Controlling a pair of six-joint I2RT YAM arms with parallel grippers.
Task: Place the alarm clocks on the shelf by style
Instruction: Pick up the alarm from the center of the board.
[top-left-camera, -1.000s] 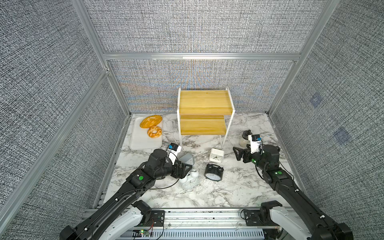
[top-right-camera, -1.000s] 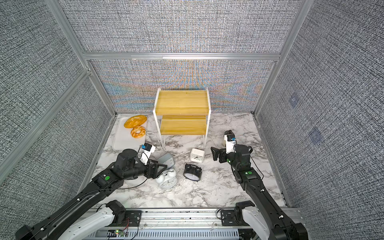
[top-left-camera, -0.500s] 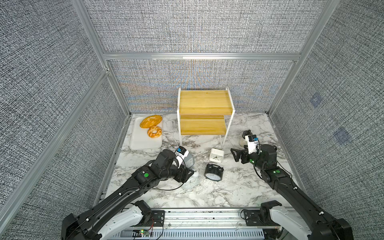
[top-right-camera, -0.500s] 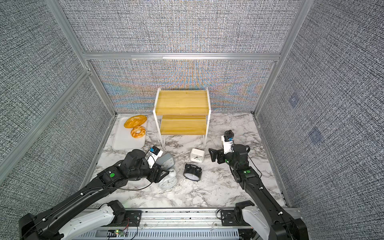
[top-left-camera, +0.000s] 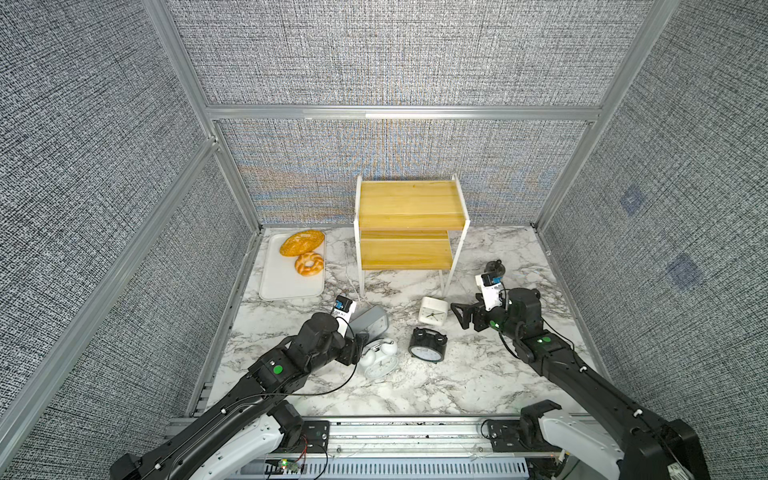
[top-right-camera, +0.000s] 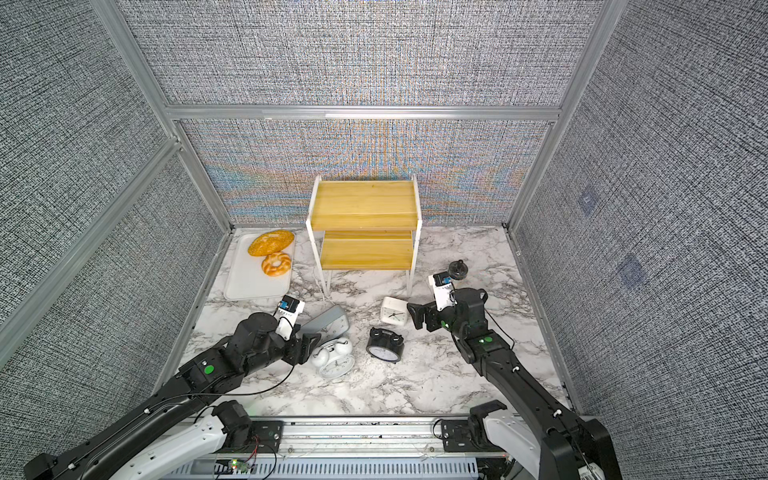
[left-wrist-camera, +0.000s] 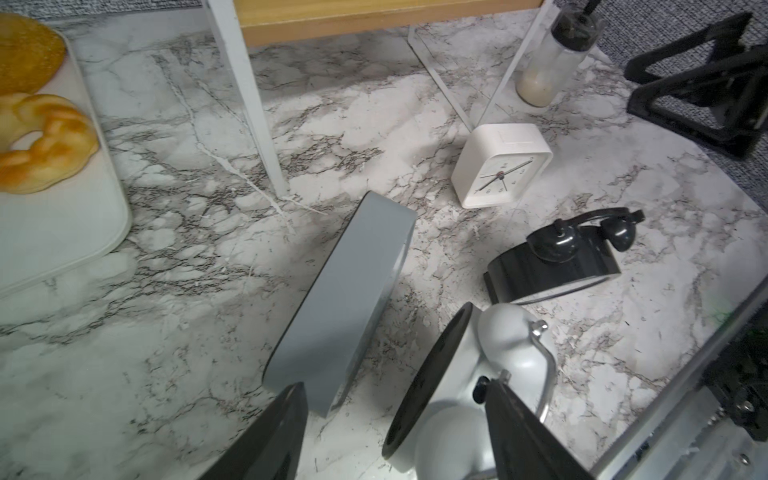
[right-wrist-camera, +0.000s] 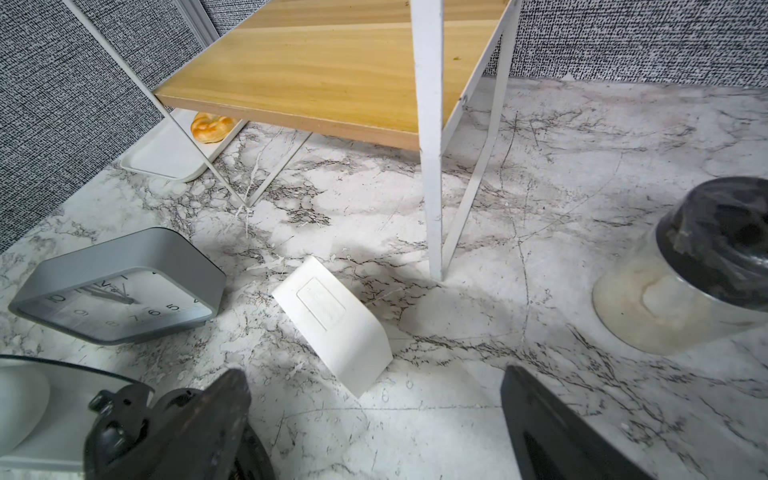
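Toward the counter's (top-left-camera: 457, 382) front edge, my left claw (left-wrist-camera: 395, 388) sits partly spread at the white twin-bell clock (top-left-camera: 378, 361) and grey clock (top-left-camera: 370, 322), clamping neither; my right claw (top-left-camera: 459, 316) gapes wide, empty, near the small white clock (top-left-camera: 433, 309), before the shelf (top-left-camera: 407, 253).

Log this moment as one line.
left gripper: open at white twin-bell clock; right gripper: open near white square clock; shelf: empty

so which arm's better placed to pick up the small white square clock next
Right. The right gripper is open and sits just beside the small white square clock, facing it. The left gripper is down by the white twin-bell clock, farther from the square one.
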